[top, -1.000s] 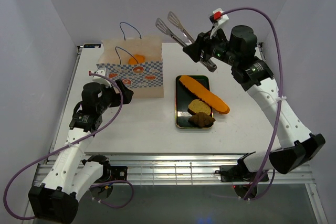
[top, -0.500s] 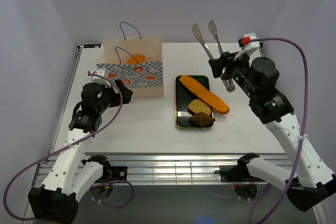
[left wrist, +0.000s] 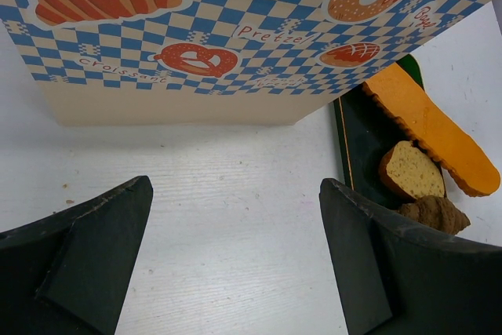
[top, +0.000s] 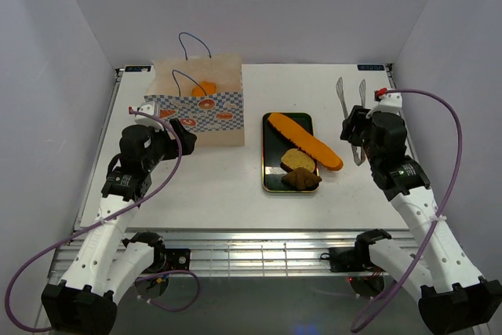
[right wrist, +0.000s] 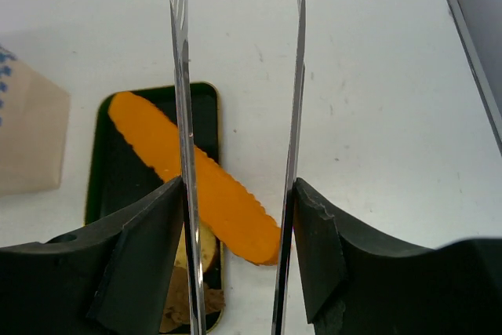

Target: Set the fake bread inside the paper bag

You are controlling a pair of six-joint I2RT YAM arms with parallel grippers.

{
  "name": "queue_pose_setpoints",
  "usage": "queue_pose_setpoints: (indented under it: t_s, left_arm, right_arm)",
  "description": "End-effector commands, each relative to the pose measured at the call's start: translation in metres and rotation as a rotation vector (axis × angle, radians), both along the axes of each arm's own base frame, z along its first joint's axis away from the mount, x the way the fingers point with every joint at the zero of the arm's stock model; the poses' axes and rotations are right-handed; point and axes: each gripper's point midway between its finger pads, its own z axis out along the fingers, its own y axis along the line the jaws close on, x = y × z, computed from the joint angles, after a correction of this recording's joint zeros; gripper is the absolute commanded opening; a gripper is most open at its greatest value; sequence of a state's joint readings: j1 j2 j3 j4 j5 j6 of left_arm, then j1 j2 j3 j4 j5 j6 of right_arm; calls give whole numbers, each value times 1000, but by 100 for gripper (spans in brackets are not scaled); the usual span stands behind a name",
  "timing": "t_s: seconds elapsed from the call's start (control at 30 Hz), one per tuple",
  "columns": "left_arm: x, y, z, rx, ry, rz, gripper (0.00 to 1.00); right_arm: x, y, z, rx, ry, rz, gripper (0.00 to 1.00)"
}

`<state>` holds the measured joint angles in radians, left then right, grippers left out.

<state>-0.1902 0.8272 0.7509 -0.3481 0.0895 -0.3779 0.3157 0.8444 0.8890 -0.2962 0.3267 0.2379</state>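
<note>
The white surface (top: pixel 204 186) carries everything. On its far left stands the tan kraft paper bag with the blue-and-white checkered band (top: pixel 205 115), upright with its mouth open, and one orange toy bread piece (top: pixel 204 89) shows inside it. To the bag's right, near the middle, the dark green rectangular tray (top: pixel 274 143) lies flat and apart from the bag. It holds three breads. The long orange baguette (top: pixel 304 140) runs diagonally from the tray's far left corner and sticks out over its right rim. The golden roll (top: pixel 298 160) sits against the baguette at the tray's near end, with the brown croissant (top: pixel 301 179) just in front of it. Bare surface lies between bag and tray, along the whole near edge, and to the right of the tray. There the right gripper (top: pixel 354 132) pinches the silver metal tongs (top: pixel 351 107) by both arms; the blades point away from the arm bases, apart, with nothing between them. The left gripper (top: pixel 184 137) hangs spread and empty just before the bag's printed front.
</note>
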Motion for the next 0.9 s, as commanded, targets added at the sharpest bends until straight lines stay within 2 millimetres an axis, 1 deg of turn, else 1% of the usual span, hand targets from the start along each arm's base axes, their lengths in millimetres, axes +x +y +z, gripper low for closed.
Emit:
queue_pose_setpoints:
  t_s: [0.0,0.03,0.1,0.13,0.2,0.23,0.3,0.33,0.37,0.47,0.5,0.57,0.6,0.87]
  left_arm:
    - [1,-1,17,-4,-41,-2,98]
    - [1,-1,17,-4,-41,-4,98]
    - [1,-2,17,-6,-41,-8,98]
    - [1,-2,16,-6,-39,-10,98]
    - [1,-3,16,-6,-36,-13,98]
    - [1,-3,15,-7,-33,-15,98]
    - [2,-3,15,-9,-32,-15,98]
    - [1,-4,14,-9,-31,-20,98]
    - [2,-4,15,-9,-31,-21,98]
    - [2,-4,12,-7,-22,-20,98]
    - [2,-4,13,-7,-24,-18,98]
    - [2,-3,12,-6,-24,-17,98]
    - [1,-3,13,-6,-25,-17,98]
    - [2,-3,12,-5,-24,-14,98]
  right_arm:
    - [3,-16,-17,87,21,-56,61]
    - [4,-28,-25,98,38,-89,61]
    - [8,-32,-44,123,84,-87,61]
    - [8,-43,-58,129,115,-120,61]
    - [9,-49,-72,147,139,-129,61]
    - [7,-52,-86,150,164,-136,61]
    - [7,-57,-97,154,179,-141,62]
    - [9,-58,-99,158,174,-141,62]
    - [7,-57,-110,161,193,-143,62]
    - [6,-59,-127,174,224,-157,63]
    - [4,-60,-141,177,258,-163,63]
    - [3,-63,-151,187,284,-171,63]
    - [0,-64,-162,188,311,-177,63]
    - [-6,-70,-192,197,379,-203,63]
